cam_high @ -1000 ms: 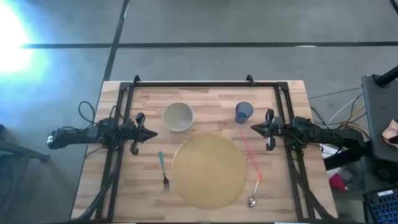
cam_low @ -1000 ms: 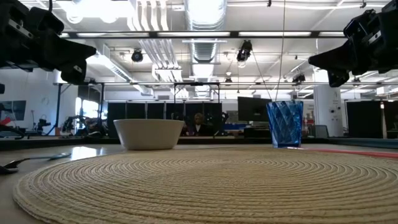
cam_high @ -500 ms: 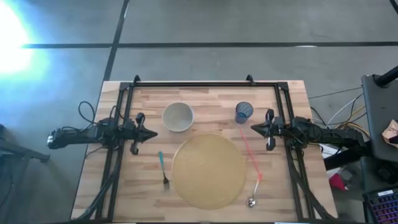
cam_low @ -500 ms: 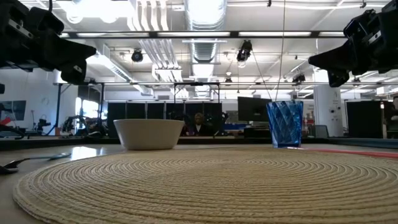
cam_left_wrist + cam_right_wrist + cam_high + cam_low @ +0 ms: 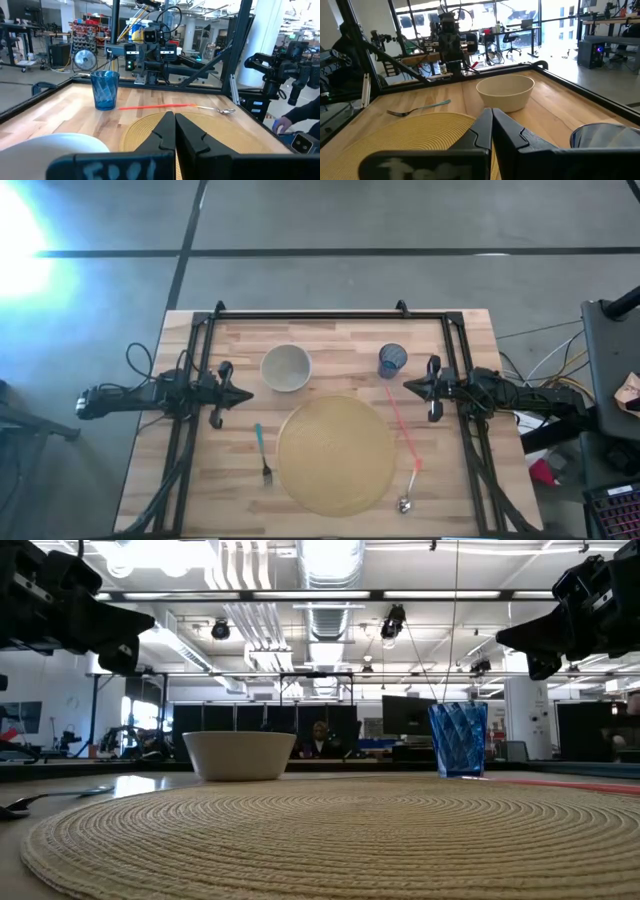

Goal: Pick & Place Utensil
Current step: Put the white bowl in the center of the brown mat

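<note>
Both claws shut and empty, I see utensils lying untouched on the table.

Nearest me, the woven placemat has the teal-handled fork just left and the pink-handled spoon along its right edge. Farther back stand the white bowl and blue cup. Left claw and right claw hover at either side, fingers pressed together.

pale planked wood table; rough woven placemat; matt bowl; clear blue plastic cup.
</note>
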Robot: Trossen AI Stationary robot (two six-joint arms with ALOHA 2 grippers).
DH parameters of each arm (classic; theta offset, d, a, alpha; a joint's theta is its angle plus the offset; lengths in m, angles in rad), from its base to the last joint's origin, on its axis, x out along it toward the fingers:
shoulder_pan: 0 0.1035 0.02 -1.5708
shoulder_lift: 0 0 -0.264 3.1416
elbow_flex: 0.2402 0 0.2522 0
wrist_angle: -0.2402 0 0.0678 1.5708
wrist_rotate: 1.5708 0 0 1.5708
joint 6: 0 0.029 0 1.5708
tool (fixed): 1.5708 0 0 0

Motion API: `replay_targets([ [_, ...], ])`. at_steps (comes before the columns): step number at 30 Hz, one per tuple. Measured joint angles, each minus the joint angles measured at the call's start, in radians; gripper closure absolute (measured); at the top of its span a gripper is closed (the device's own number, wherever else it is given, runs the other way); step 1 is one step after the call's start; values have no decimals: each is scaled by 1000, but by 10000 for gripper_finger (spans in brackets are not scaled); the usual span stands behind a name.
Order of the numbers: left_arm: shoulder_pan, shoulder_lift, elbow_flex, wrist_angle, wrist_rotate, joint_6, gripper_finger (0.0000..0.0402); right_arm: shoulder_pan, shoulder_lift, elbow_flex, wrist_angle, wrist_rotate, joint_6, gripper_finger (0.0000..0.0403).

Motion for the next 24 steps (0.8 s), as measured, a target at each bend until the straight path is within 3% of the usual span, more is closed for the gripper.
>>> replay_targets([
  [24,0,0,0,4,-12,-14,401,0,0,0,0,0,0,394],
])
